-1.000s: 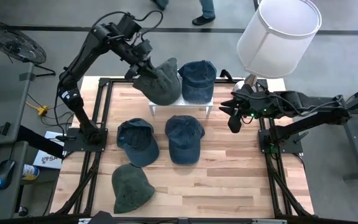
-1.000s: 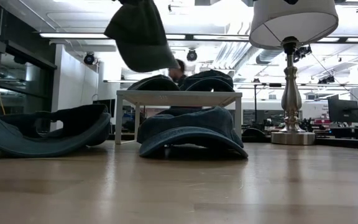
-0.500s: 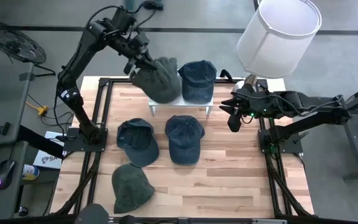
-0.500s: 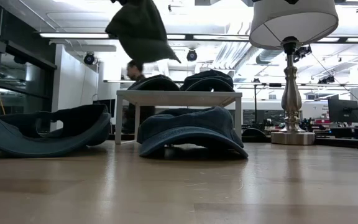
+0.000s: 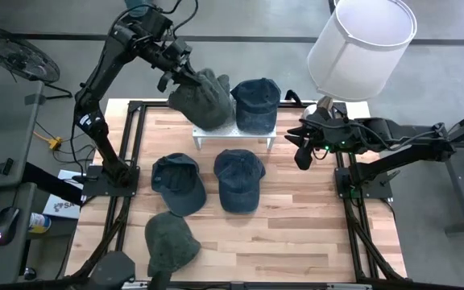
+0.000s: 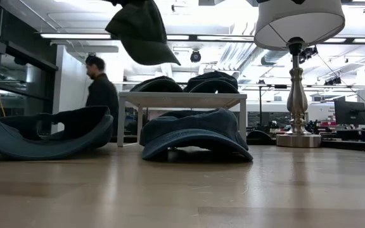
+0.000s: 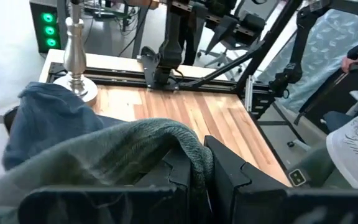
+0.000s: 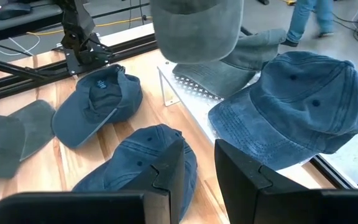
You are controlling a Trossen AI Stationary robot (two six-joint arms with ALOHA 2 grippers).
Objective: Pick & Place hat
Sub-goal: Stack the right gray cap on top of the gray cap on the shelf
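Observation:
My left gripper [image 5: 176, 74] is shut on a grey-green hat [image 5: 203, 98], which hangs in the air above the left half of the white stand [image 5: 234, 135] at the table's far edge. The low view shows this hat [image 6: 142, 30] well above the stand's top [image 6: 182, 96]. The stand bears a dark hat [image 6: 157, 84] and a blue hat [image 5: 255, 103], each resting on its rim. My right gripper [image 5: 300, 150] hovers open at the table's right side beside the lamp base, touching nothing. My left gripper pinches a folded edge of the grey-green hat [image 7: 193, 151] between its two fingers [image 7: 227, 174]. It comes at the hat from the table's left and far side, slanting down. The hat hangs below and beside the fingers, lifted clear of the stand and the hats on it.
Two blue hats [image 5: 178, 182] [image 5: 239, 178] and a green hat [image 5: 170, 242] lie on the wooden table. A lamp with a white shade [image 5: 361, 44] stands at the far right corner. A person [image 6: 100, 95] walks in the room behind.
My left gripper has risen a little and moved toward the table's far edge, carrying the grey-green hat higher over the stand. The hat has swung and tipped in the hold. The person behind the table has walked leftward.

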